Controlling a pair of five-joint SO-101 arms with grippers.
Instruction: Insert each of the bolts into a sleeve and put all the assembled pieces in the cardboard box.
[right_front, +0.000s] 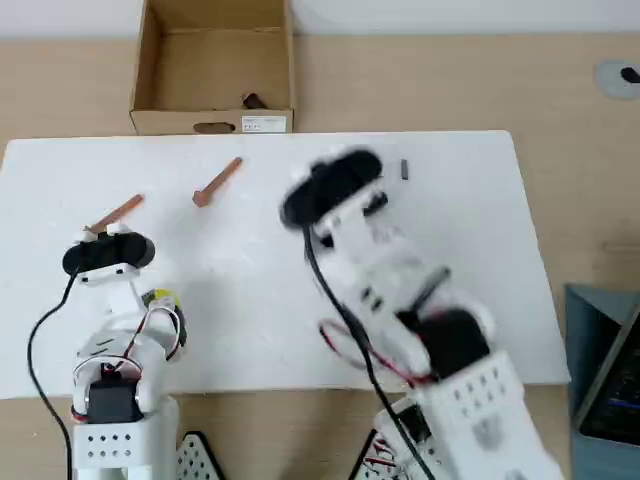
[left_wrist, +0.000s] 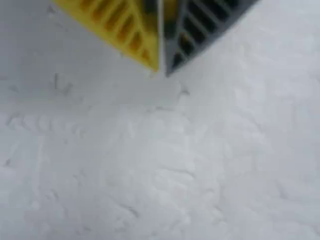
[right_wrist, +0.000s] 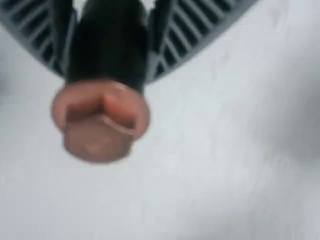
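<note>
**Right tool** (right_wrist: 107, 75): the grey ribbed fingers (right_wrist: 200, 30) pinch a black sleeve (right_wrist: 107, 45). The copper-coloured hexagonal head of the held bolt (right_wrist: 100, 125) protrudes from the sleeve's end, and the shank is hidden inside. The white sheet (right_wrist: 240, 165) lies behind the piece. In the high view the same tool (right_front: 330, 190) appears smeared over the far middle of the sheet, and the held piece cannot be made out there.

**Left tool** (left_wrist: 161, 67): the yellow finger (left_wrist: 125, 30) and the grey finger (left_wrist: 200, 25) are pressed together at the tips with nothing between them, over bare sheet. In the high view the left arm (right_front: 108, 255) stands at the near left, and its wrist covers the tool's tips.

**Loose parts on the sheet:**
- The left bolt (right_front: 122, 210) lies just beyond the left arm, with its near end cut off by the wrist.
- The middle bolt (right_front: 217, 183) lies to its right, apart from it.
- The loose sleeve (right_front: 404, 169), small and dark, lies to the right of the right tool. Whether it stands or lies cannot be told.

**Cardboard box** (right_front: 145, 70): open-topped, it sits on the wooden tabletop (right_front: 580, 150) just beyond the sheet's far edge. In its near right corner is a dark brown piece (right_front: 253, 100), partly hidden by the near wall. Whether it is a bolt in a sleeve cannot be told.
</note>
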